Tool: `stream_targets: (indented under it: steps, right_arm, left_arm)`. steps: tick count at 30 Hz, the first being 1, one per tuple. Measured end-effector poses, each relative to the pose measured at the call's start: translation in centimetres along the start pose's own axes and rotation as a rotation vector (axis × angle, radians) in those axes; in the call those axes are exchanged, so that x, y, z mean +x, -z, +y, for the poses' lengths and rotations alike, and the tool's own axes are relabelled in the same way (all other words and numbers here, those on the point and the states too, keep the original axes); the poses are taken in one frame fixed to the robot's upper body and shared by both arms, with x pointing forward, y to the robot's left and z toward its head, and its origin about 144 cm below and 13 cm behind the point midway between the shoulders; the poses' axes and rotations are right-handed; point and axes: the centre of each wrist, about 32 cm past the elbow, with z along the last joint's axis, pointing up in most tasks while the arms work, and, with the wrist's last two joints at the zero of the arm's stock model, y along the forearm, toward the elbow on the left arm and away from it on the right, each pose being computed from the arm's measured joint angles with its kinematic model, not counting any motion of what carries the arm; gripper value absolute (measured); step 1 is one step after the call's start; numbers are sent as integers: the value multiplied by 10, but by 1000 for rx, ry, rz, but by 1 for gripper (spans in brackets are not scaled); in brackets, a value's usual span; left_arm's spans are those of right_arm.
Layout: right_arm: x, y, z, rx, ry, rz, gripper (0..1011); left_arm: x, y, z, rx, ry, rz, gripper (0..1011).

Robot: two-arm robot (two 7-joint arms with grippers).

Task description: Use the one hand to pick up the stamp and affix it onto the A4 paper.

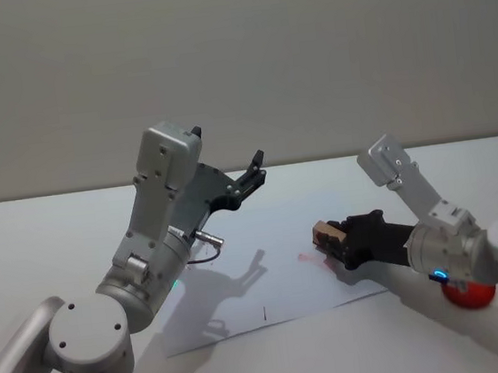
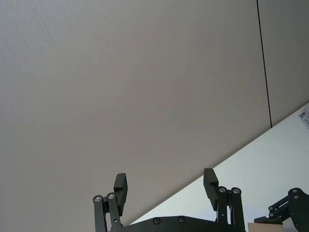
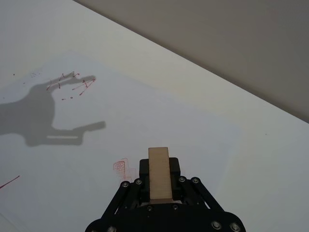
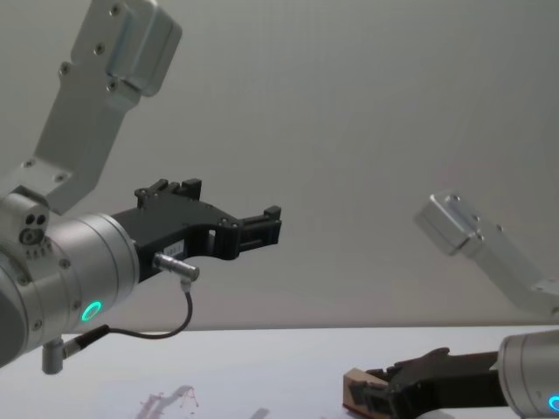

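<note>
My right gripper point(image 1: 335, 239) is shut on the stamp point(image 1: 327, 231), a small light-brown wooden block that sticks out past the black fingers. It hovers low over the right part of the A4 paper point(image 1: 277, 283). In the right wrist view the stamp point(image 3: 159, 175) sits between the fingers of the gripper point(image 3: 159, 165), with the white paper point(image 3: 145, 111) below. A red imprint point(image 3: 120, 166) lies on the sheet just beside the tip. My left gripper point(image 1: 254, 170) is raised off the table, open and holding nothing; its fingers point(image 2: 119, 186) stand wide apart.
Red scribbled marks point(image 3: 72, 83) lie farther out on the sheet. A round red object point(image 1: 468, 293) sits on the table under my right arm. The left arm's silver plug and looping black cable point(image 4: 175, 297) hang below its wrist. White tabletop surrounds the paper.
</note>
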Motion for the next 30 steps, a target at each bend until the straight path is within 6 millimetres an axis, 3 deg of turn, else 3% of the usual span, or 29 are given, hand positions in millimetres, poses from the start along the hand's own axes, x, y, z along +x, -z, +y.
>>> stream_targets:
  steps: [17,30]
  right_arm:
    - [-4,2,5,11,16,20,217]
    - [-3,-30,-17,184,98,23,217]
  left_arm:
    - [0,0,0,0,0,0,1001]
    - [0,0,0,0,0,0,1001]
